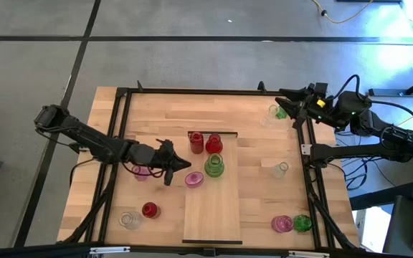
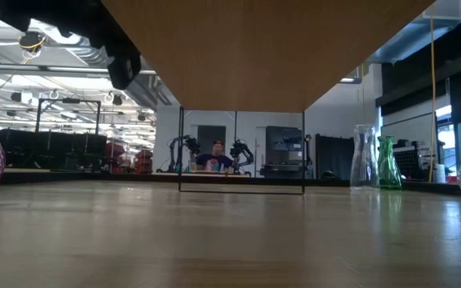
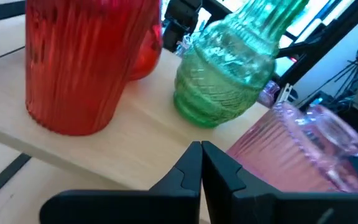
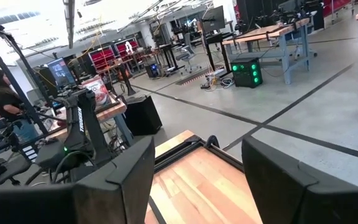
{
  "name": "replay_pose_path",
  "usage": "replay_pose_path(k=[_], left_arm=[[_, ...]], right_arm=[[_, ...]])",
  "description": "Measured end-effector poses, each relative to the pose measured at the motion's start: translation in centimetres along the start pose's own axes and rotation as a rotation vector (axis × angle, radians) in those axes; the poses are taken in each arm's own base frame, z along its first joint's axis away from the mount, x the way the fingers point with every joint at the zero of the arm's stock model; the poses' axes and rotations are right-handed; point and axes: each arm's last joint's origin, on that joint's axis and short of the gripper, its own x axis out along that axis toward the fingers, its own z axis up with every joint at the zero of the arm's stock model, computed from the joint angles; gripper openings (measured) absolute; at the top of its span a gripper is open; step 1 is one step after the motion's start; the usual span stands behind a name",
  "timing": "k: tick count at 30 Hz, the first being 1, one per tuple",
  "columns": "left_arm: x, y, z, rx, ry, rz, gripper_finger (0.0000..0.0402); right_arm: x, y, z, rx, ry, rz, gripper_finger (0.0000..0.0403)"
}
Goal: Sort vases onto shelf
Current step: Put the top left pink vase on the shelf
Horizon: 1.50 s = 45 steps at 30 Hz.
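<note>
The shelf (image 1: 214, 208) is a pale board in the table's middle. At its far end stand two red vases (image 1: 196, 142) (image 1: 214, 145) and a green vase (image 1: 214, 166). A pink vase (image 1: 194, 179) sits upright at the shelf's left edge. My left gripper (image 1: 181, 169) is shut and close beside it, on its left. In the left wrist view the shut fingers (image 3: 202, 165) point past the pink vase (image 3: 303, 149) toward the green vase (image 3: 229, 68) and a red vase (image 3: 86, 62). My right gripper (image 1: 285, 100) waits raised at the far right, open (image 4: 197, 180) and empty. My left gripper has its shut fingers (image 3: 219, 168) close against the pink vase's ribbed belly (image 3: 272, 155), coming roughly level from the table's left. I cannot tell whether they touch it. The vase rests upright on the shelf.
Loose vases stand on the table. Pink (image 1: 141, 172) is under my left arm, with red (image 1: 149, 210) and clear (image 1: 128, 219) at the near left. Clear (image 1: 280, 169) is to the right, pink (image 1: 282, 223) and green (image 1: 302, 223) at the near right, green (image 1: 281, 112) at the far right.
</note>
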Motion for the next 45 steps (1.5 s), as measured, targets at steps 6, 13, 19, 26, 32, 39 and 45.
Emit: replay_pose_path(k=[6,13,19,26,32,39,45], left_arm=[[0.2,0.1,0.6,-0.004,-0.005,-0.062,0.0],[0.2,0.1,0.6,-0.027,0.006,-0.083,0.0],[0.2,0.1,0.6,-0.037,-0.004,-0.068,0.0],[0.4,0.2,0.3,-0.124,0.002,-0.045,0.0],[1.3,-0.5,-1.0,-0.146,0.037,-0.092,0.0],[2.4,-1.1,-1.8,-0.165,-0.003,-0.138,0.0],[2.7,-1.5,-2.6,-0.184,0.014,-0.158,0.0]], right_arm=[[0.0,0.0,0.0,0.0,-0.001,-0.003,0.0223],[0.0,0.0,0.0,0.0,-0.002,-0.006,0.0223],[0.0,0.0,0.0,0.0,-0.002,-0.006,0.0223],[0.0,0.0,0.0,0.0,-0.002,-0.006,0.0223],[0.0,0.0,0.0,0.0,-0.002,-0.006,0.0223],[0.0,0.0,0.0,0.0,-0.001,-0.006,0.0223],[0.0,0.0,0.0,0.0,-0.001,-0.006,0.0223]])
